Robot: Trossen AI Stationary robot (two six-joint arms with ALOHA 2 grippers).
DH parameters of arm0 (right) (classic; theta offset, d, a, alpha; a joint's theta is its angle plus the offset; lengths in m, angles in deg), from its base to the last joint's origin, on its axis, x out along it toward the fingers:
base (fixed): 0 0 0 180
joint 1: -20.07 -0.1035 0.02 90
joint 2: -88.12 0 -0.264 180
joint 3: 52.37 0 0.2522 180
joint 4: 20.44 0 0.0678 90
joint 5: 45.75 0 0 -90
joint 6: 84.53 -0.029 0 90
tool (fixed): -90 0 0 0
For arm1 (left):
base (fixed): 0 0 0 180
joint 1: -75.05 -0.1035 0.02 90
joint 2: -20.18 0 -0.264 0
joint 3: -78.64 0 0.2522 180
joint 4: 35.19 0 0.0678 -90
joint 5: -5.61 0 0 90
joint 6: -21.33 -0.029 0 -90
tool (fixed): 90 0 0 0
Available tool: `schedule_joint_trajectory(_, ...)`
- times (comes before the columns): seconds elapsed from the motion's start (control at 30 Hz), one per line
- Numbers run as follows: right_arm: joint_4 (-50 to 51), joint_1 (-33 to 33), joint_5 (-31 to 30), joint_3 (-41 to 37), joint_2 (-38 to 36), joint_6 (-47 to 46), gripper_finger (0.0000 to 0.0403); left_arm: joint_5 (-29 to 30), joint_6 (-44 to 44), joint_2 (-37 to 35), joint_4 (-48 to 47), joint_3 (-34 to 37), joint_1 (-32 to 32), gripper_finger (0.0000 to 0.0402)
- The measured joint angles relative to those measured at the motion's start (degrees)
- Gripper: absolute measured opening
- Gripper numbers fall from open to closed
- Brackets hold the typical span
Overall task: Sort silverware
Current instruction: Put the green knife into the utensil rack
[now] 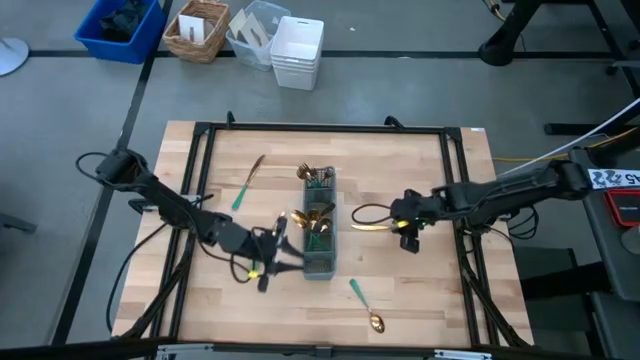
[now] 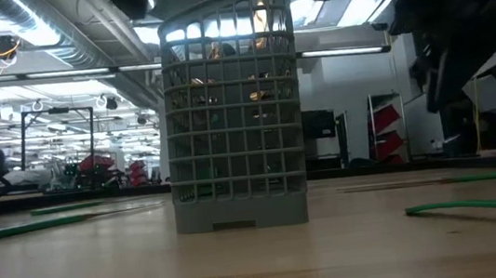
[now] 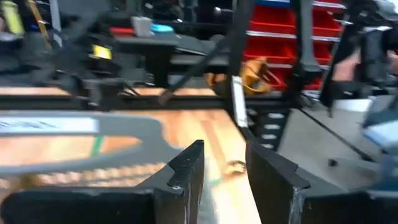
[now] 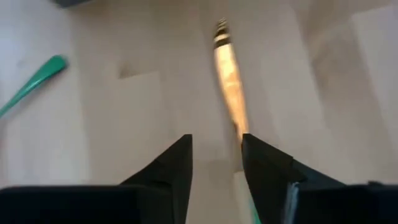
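Right gripper [image 1: 404, 228], fingers parted, hovers above a gold-bladed knife [image 1: 372, 226] lying at the caddy's [image 1: 320, 240] three o'clock, ungripped; closing off-centre risks skidding it away across the table [image 1: 440, 290].

Gold heads and slim green handles are seen on all the silverware. Several pieces [image 1: 318, 205] stand upright in the grey caddy [image 1: 319, 262]. A knife [image 1: 247, 183] lies flat left of it, another knife [image 1: 372, 226] just right, and a spoon [image 1: 366, 306] nearer the table's front edge.
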Motion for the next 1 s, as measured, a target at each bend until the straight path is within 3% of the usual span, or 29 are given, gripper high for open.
schedule_joint_trajectory(0.27,-1.37,0.04,-4.06,0.01,5.56,0.18,0.0145,-0.07,4.24,8.45,5.85,-1.33,6.26,0.0111)
schedule_joint_trajectory(0.57,-1.42,0.07,-4.15,0.01,7.99,4.32,0.0145,-0.02,8.41,20.53,5.57,-7.44,7.58,0.0111)
schedule_joint_trajectory(0.8,-3.35,0.09,-6.91,0.01,8.4,9.93,0.0144,1.3,10.0,23.43,5.63,-7.93,7.58,0.0111)
schedule_joint_trajectory(1.0,-2.93,0.09,-5.51,-0.62,12.18,10.66,0.0144,1.56,10.69,23.55,5.7,-7.96,7.51,0.0111)
